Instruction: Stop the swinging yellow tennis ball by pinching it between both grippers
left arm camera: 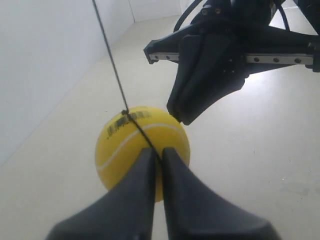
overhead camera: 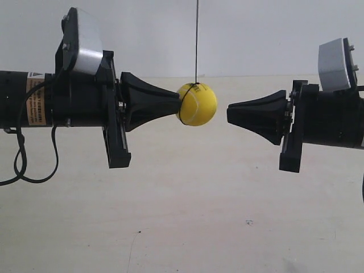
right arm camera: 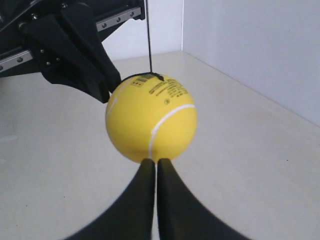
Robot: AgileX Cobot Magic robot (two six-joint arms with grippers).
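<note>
The yellow tennis ball (overhead camera: 197, 104) hangs on a thin dark string (overhead camera: 197, 40) between two horizontal arms. My left gripper (overhead camera: 177, 102), on the arm at the exterior view's left, is shut, and its tip touches the ball's side. In the left wrist view its jaws (left arm camera: 158, 150) lie against the ball (left arm camera: 130, 140), with the string running down between the tips. My right gripper (overhead camera: 229, 114) is also shut and stands a short gap away from the ball's other side. The right wrist view shows its tips (right arm camera: 154, 161) just before the ball (right arm camera: 152, 117), white seam facing.
A pale tabletop (overhead camera: 187, 216) lies well below the ball and arms. A white wall (overhead camera: 256, 34) stands behind. A black cable (overhead camera: 23, 153) loops under the arm at the exterior view's left.
</note>
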